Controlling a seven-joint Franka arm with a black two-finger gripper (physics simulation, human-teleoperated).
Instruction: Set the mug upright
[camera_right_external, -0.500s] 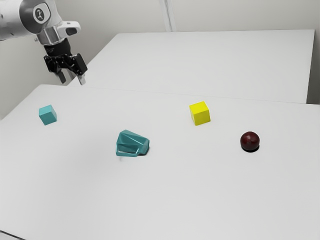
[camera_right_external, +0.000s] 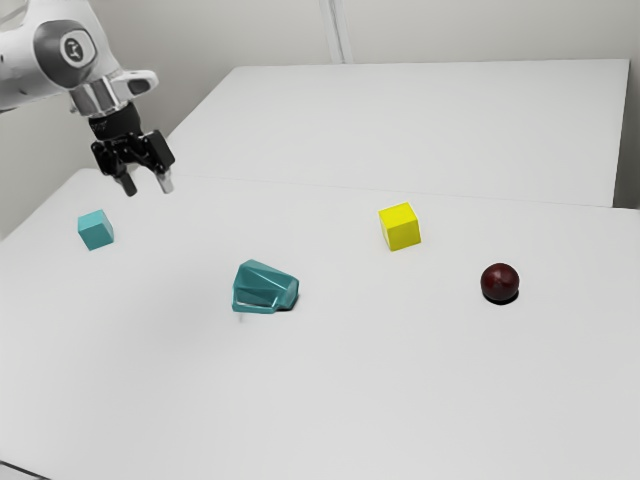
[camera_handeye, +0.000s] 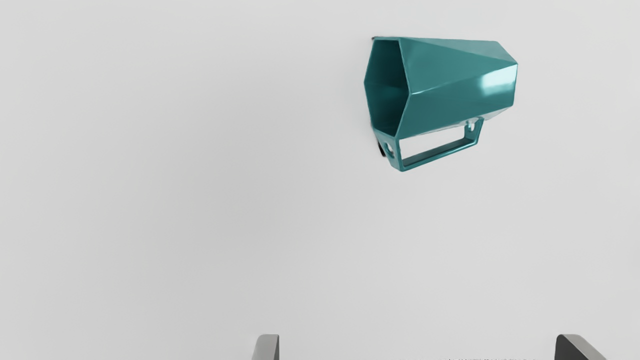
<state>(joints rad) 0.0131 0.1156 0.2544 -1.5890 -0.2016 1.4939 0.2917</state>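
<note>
The table (camera_right_external: 330, 400) held four loose things. A teal cube (camera_right_external: 95, 231) sat toward the exterior view's left, the nearest of them to the claw (camera_right_external: 148, 188) in that view. A yellow cube (camera_right_external: 400, 228) stood farther to the exterior view's right, and beyond it, nearer the camera, lay a dark red ball (camera_right_external: 500, 282). The mug (camera_right_external: 264, 287) was between the teal cube and the ball, well apart from both, and apart from the yellow cube as well. In the exterior view the teal cube lay off to the left of the stretch from the claw to the mug, while the yellow cube and the ball were past the mug to the right.

The claw was wide open, up above the table near the exterior view's upper left, its two fingers (camera_handeye: 266, 347) spread with a broad gap between them. Both were clear of the mug.

The mug was teal and faceted, and it lay on its side on the table. The wrist view looked partly into its mouth, which faced sideways across the line from the claw to the mug. The handle (camera_handeye: 440, 152) was on the side nearer the fingers, a squared loop with its gap in plain sight.
</note>
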